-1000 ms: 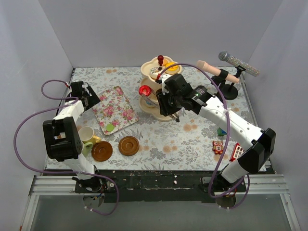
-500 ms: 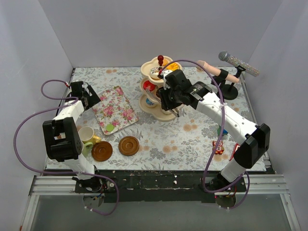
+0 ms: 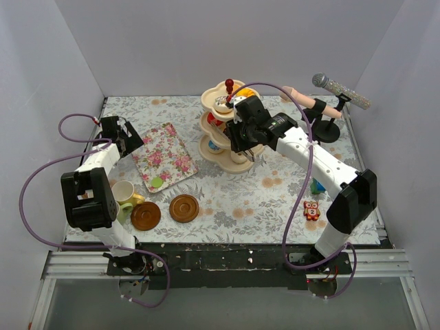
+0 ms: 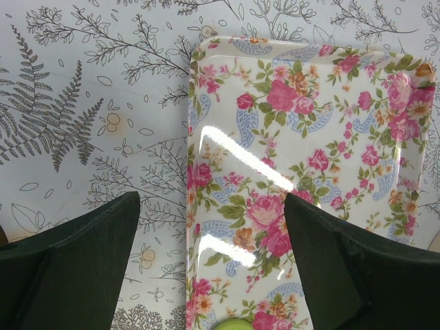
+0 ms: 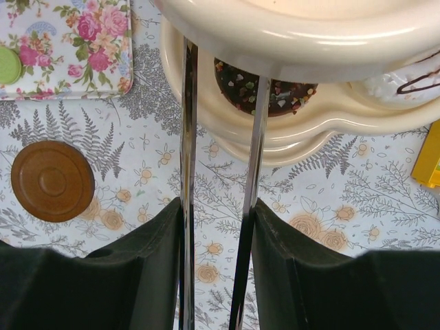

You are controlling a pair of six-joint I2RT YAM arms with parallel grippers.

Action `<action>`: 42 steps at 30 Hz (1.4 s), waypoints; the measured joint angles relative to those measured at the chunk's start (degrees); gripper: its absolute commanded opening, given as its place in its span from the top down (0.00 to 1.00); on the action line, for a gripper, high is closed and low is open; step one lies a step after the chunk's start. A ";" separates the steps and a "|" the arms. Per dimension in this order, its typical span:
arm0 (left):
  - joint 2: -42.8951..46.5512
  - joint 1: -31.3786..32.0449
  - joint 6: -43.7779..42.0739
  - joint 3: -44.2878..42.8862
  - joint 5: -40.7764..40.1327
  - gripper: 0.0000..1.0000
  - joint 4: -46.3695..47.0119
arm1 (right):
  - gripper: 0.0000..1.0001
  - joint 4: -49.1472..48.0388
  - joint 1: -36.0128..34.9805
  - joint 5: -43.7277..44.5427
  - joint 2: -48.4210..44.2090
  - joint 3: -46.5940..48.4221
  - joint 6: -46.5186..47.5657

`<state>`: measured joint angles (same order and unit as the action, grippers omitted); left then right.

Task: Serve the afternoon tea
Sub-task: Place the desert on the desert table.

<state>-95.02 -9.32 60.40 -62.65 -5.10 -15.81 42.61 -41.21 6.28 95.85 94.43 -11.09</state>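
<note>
The cream three-tier stand (image 3: 218, 147) with its red knob (image 3: 229, 84) stands at the back middle. My right gripper (image 5: 216, 206) is shut on metal tongs (image 5: 187, 137), whose tips are hidden under an upper tier. A chocolate donut (image 5: 265, 89) and a white iced cake (image 5: 402, 81) lie on the middle tier. Something red (image 3: 214, 122) shows at the middle tier. My left gripper (image 4: 213, 199) hangs open over the floral tray (image 4: 309, 137), holding nothing. Cups (image 3: 124, 192) and two brown saucers (image 3: 146, 216) (image 3: 183, 207) sit at the front left.
A small green piece (image 3: 157, 182) lies on the floral tray (image 3: 163, 157). Two microphones on a stand (image 3: 323, 110) are at the back right. Small toy blocks (image 3: 311, 210) lie near the right arm. White walls close in the table on three sides.
My right arm has swung the tongs, with a red donut in them, from the stand's left side in under its upper tier. The left arm has stayed in place.
</note>
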 measured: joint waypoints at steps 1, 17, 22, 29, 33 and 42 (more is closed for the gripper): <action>0.00 0.00 0.00 0.00 0.00 0.13 0.00 | 0.83 -0.17 0.00 0.04 0.37 0.02 0.13; 0.00 0.00 -0.02 0.00 0.02 0.11 0.00 | 0.54 -0.63 0.00 1.20 2.03 1.20 0.61; 0.00 0.00 -0.02 0.00 0.04 0.11 0.00 | 0.48 -0.63 0.00 1.27 2.03 1.49 0.79; 0.00 0.00 -0.02 0.00 0.17 0.10 0.00 | 0.44 -0.59 0.00 1.27 2.03 1.57 1.01; 0.00 0.00 -0.02 0.00 0.22 0.10 0.00 | 0.43 -0.61 0.00 1.27 2.03 1.81 1.27; 0.00 0.00 -0.02 0.00 0.24 0.10 0.02 | 0.43 -0.59 0.00 1.25 2.03 1.90 2.23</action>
<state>-95.02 -9.32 60.38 -62.65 -4.86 -15.79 42.02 -41.21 7.53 97.89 96.33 -8.86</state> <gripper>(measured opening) 0.899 0.578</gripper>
